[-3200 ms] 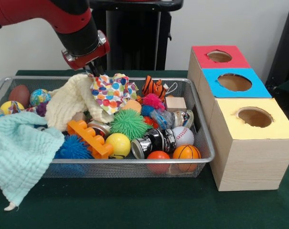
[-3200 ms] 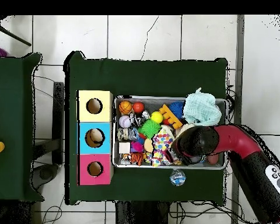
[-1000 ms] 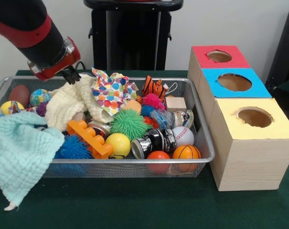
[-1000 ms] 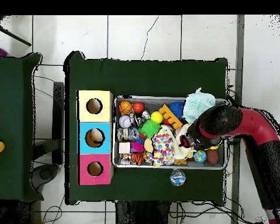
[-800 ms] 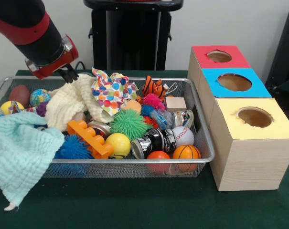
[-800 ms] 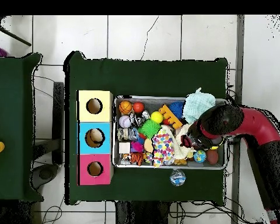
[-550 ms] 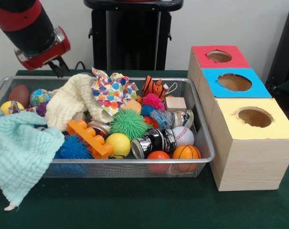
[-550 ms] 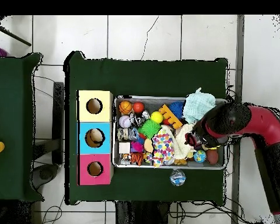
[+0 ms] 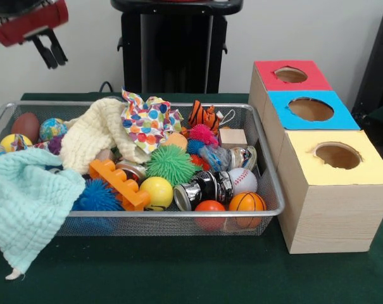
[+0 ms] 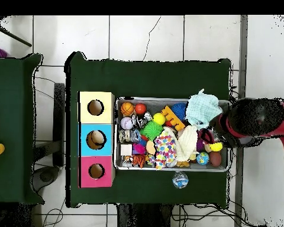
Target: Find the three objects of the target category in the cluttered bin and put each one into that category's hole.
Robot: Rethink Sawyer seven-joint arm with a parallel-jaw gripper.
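The gripper [image 9: 52, 49] hung empty, jaws narrowly apart, at the bin's [image 9: 270, 190] ten o'clock. The balls [image 9: 243, 180] looked light, squashy; best pinched across the middle.

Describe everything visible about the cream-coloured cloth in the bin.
The cream cloth is a soft, nubbly-textured fabric, crumpled in a heap in the wire bin. It slopes up from lower left to a peak at the bin's back, where the polka-dot cloth lies against its right edge. Its lower end lies next to the orange block toy, and the mint towel lies to its left. Nothing grips it: the gripper hangs empty high above.
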